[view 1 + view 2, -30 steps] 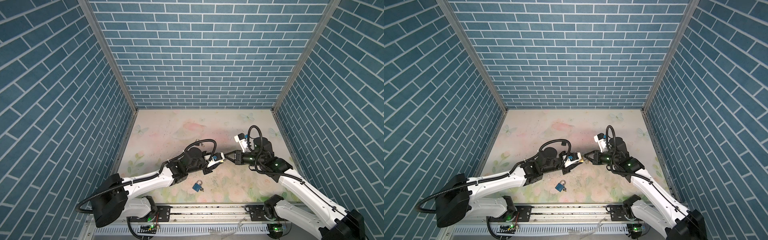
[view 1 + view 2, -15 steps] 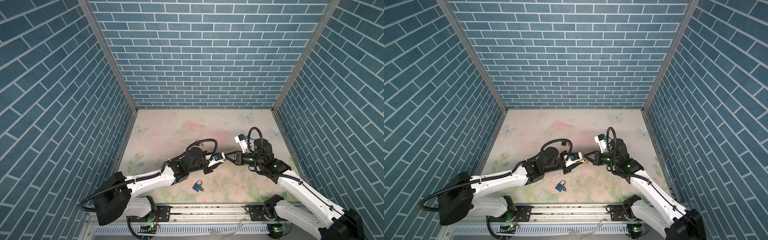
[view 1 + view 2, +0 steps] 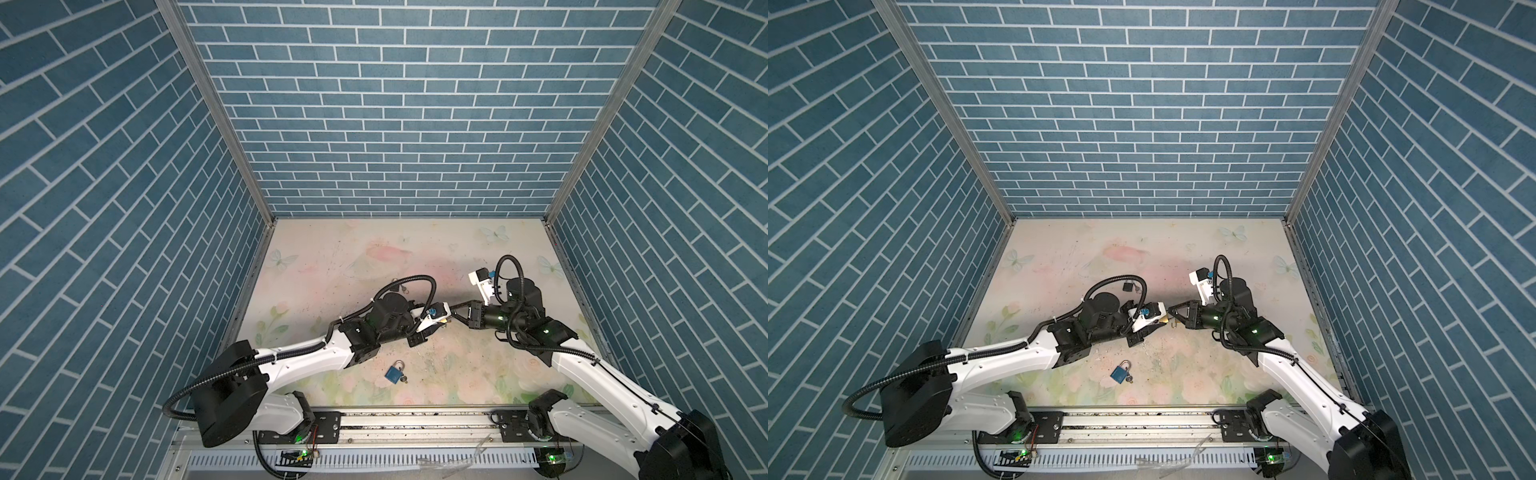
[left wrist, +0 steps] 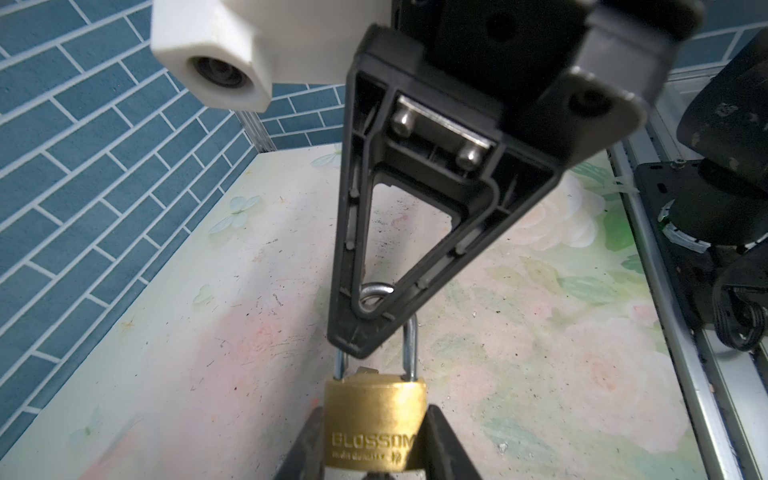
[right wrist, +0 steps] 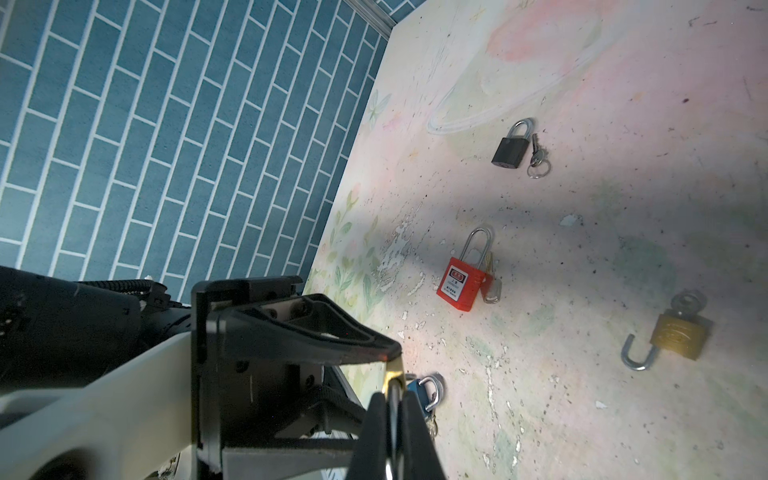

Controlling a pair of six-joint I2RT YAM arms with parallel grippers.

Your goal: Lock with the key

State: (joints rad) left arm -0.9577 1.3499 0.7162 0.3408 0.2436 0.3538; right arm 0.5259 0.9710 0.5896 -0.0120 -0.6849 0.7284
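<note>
Left wrist shows left end effector [image 4: 374,440] clamped on the brass padlock [image 4: 374,411], its shackle [image 4: 411,349] pinched in the closed right end effector [image 4: 357,332].

held padlock [image 4: 375,419] — above table [image 3: 332,257] centre | loose padlock [image 3: 394,372] nearer front (lying on it)

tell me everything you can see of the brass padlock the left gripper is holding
The brass padlock has a yellow metal-looking body stamped BLOSSOM and a silver shackle with both legs reaching the body; whether it is latched I cannot tell. The left gripper clamps its two sides, holding it above the table. The shut right gripper hides part of the shackle; whether it grips it is unclear.
</note>
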